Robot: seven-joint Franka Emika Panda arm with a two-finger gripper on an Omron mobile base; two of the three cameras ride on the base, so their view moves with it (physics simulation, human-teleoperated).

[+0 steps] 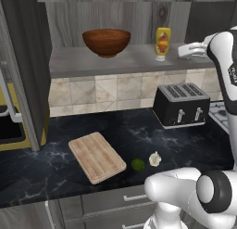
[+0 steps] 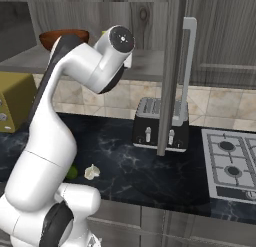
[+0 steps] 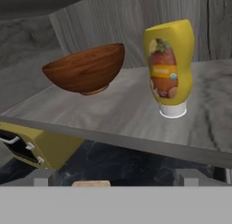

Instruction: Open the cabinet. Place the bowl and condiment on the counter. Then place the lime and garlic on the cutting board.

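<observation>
The cabinet (image 1: pixel 139 61) stands open, its doors swung wide to either side, and that is my biggest hazard: the right door (image 2: pixel 172 71) hangs edge-on close to my arm, and a wide swing on the way out could strike it or its bar handle (image 2: pixel 187 61).

The counter (image 1: pixel 55 158) below has free black surface, but the toaster (image 1: pixel 181 105) sits almost directly under the shelf where I am working. If I bring something straight down, I judge it could land on the toaster instead of the worktop.

The cutting board (image 1: pixel 97 156) lies at an angle near the counter's front edge, with nothing on it.

The bowl (image 3: pixel 86 70) rests on the shelf, left of the bottle from my hand. It is wide and smooth-sided; I would expect my fingers to slip off its rim unless I take the wall squarely.

The condiment (image 3: pixel 170 66) stands cap-down just ahead of my gripper (image 1: pixel 190 50), whose jaws are spread wide and hold nothing. It looks top-heavy, so a nudge from one finger could tip it.

The lime (image 1: pixel 138 164) and garlic (image 1: pixel 155 158) sit close together beside the board; both are round and could roll.

The bottle's label shows a red-orange picture; its small lettering is too blurred to read.
</observation>
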